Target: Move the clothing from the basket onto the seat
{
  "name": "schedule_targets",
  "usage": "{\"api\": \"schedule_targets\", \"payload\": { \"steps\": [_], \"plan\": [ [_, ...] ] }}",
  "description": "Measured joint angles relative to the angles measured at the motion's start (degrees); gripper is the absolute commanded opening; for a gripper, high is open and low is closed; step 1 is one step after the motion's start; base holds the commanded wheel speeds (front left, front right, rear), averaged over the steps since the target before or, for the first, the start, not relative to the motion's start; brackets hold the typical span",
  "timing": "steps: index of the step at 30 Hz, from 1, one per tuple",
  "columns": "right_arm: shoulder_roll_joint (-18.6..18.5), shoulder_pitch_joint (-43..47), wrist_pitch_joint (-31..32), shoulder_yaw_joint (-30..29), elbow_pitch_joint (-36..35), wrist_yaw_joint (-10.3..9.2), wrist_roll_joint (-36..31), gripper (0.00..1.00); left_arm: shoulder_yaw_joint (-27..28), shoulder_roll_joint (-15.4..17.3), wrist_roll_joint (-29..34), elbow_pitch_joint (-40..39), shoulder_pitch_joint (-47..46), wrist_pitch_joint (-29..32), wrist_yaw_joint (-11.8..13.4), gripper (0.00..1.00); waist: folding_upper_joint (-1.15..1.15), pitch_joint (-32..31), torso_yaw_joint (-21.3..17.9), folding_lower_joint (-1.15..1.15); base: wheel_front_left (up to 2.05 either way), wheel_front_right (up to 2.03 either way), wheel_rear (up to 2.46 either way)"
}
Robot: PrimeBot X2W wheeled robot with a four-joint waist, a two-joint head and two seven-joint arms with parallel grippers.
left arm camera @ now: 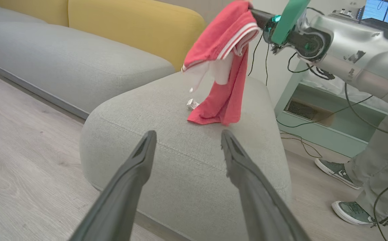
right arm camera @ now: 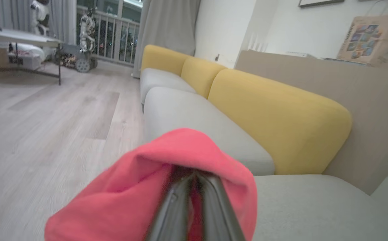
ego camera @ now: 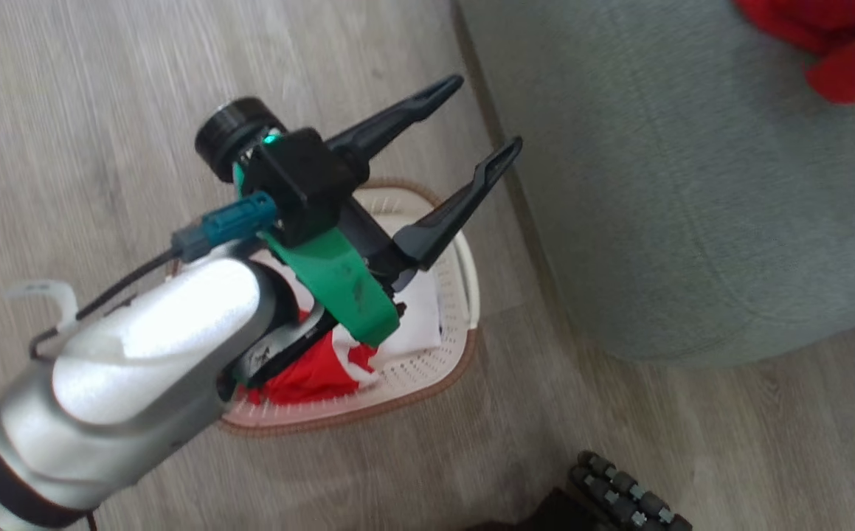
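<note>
1. The left gripper hung over the basket, its two long dark fingers spread wide, and there was nothing between them!
2. Down in the basket, a red-and-white garment lay bunched at the lower end in the head view, right beside a white sheet. The left forearm covered part of the pile.
3. The basket stood on the wooden floor, just beside the rounded corner of the seat.
4. Over to the right gripper: it was clamped tight, fingers pressed together on a striped red garment. In the right wrist view the cloth draped right over the fingertips.
5. That striped red garment dangled from the right gripper above the seat, and its lower folds touched the cushion top. A small white tag lay on the cushion just beside the folds.
6. Behind the seat ran yellow backrests.
7. A person's legs and sneakers stood on the floor at the seat's far side, under the right arm.
</note>
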Motion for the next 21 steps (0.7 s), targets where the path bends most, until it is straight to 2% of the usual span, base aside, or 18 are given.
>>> {"api": "schedule_targets", "payload": {
  "steps": [11, 20, 21],
  "plan": [
    [-0.6, -3.4, 5.6, 3.5, 13.3, 0.0, -2.2, 0.0, 0.0, -0.2, 0.0, 0.7, -1.1, -0.1, -1.0, 1.0, 0.0, 4.8, 3.7, 0.0, 0.0, 0.0, 0.0],
    [-1.0, -3.6, 12.5, 7.0, 21.3, 0.0, -0.9, 0.0, 0.0, -0.2, 0.0, 1.7, -1.2, -0.8, -1.5, 1.0, 0.0, 4.3, 5.1, -0.01, 0.0, 0.0, 0.0],
    [-1.2, -3.6, 12.5, 7.2, 21.7, 0.0, -0.6, 0.08, 0.0, -0.3, 0.0, 1.8, -1.2, -0.8, -1.5, 1.0, 0.0, 4.2, 5.1, -0.01, 0.0, 0.0, 0.0]
  ]
}}
